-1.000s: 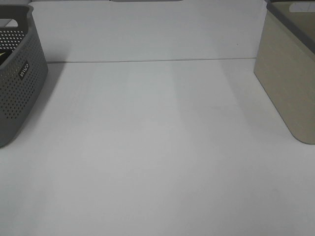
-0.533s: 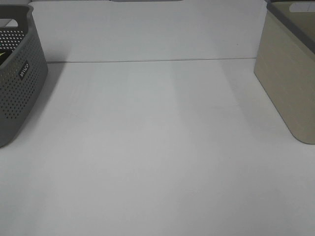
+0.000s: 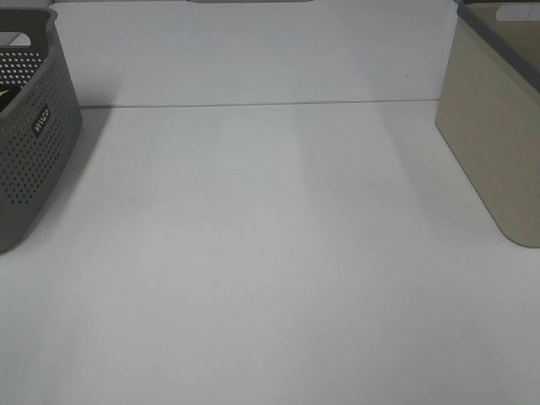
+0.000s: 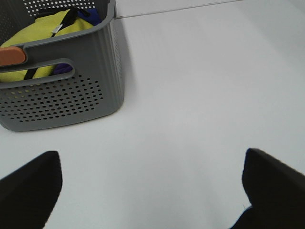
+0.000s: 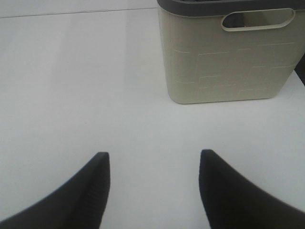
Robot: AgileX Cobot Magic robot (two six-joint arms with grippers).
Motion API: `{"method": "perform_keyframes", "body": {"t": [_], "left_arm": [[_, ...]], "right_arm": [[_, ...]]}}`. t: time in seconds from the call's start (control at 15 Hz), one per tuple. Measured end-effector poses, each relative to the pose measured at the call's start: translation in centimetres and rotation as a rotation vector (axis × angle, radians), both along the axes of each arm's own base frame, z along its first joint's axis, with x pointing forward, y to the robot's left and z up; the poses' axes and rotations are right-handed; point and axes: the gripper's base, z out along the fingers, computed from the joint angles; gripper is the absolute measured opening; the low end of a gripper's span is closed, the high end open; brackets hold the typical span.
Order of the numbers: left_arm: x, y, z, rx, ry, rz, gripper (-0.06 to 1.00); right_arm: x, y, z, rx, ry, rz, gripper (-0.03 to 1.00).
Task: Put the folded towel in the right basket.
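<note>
A white bench [image 3: 270, 270] fills the high view, with a grey perforated basket [image 3: 29, 135] at its left edge and a beige basket [image 3: 494, 126] with a dark grey rim at its right edge. Neither arm shows in that view.

In the left wrist view, the left end effector [image 4: 150, 188] has its two dark fingers [image 4: 28, 191] spread wide apart over bare bench, holding nothing. The grey perforated basket [image 4: 62, 90] stands ahead of it and off to one side, well apart from the fingers. Inside that basket lies a pile of cloth: a yellow piece [image 4: 45, 28] on top, a bit of blue [image 4: 88, 14] and purple beneath, and something orange [image 4: 12, 56] at the rim by the handle slot. Whether any of these is the folded towel cannot be told.

In the right wrist view, the right end effector [image 5: 152, 191] is also parted, its dark fingers [image 5: 86, 191] with a clear gap between them and nothing in the gap. The beige basket [image 5: 224, 62] stands on the bench ahead of it, near but not touching, its oval handle cut-out [image 5: 257, 20] facing the camera. Its bottom is out of sight in both views that show it.
</note>
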Motion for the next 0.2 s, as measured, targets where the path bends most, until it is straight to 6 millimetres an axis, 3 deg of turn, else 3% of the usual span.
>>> {"method": "perform_keyframes", "body": {"t": [0.2], "left_arm": [[0.0, 0.0, 0.0, 0.0, 0.0, 0.0, 0.98]], "right_arm": [[0.0, 0.0, 0.0, 0.0, 0.0, 0.0, 0.54]]}}
